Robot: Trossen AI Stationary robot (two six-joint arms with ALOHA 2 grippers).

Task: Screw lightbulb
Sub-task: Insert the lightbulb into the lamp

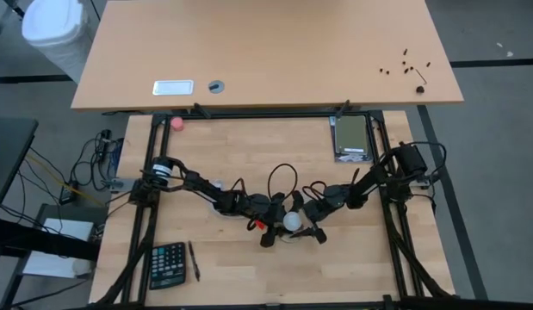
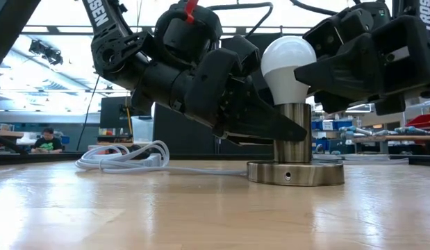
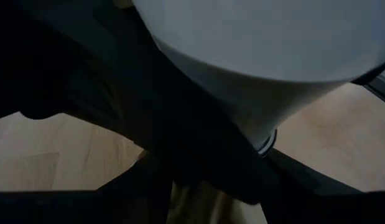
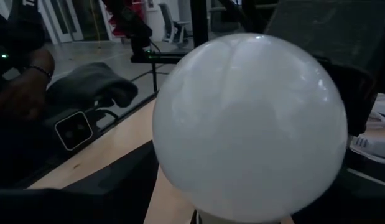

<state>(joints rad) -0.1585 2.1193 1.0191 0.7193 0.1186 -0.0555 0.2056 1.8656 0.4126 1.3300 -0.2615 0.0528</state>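
The lightbulb (image 2: 287, 66) stands upright in a metal lamp base (image 2: 295, 172) near the middle of the table (image 1: 352, 275), and the room around it is very crowded. The left gripper (image 2: 270, 128) closes off one side of the lamp base, its fingers reaching the metal post under the bulb. The right gripper (image 2: 319, 73) closes off the opposite side, at the height of the globe. A white cord (image 2: 124, 158) lies on the table beyond the left side of the lamp base. In front of the lamp base the wood is bare. Well apart from it, near the front left corner, lie a calculator (image 1: 168, 264) and a pen (image 1: 195, 260).
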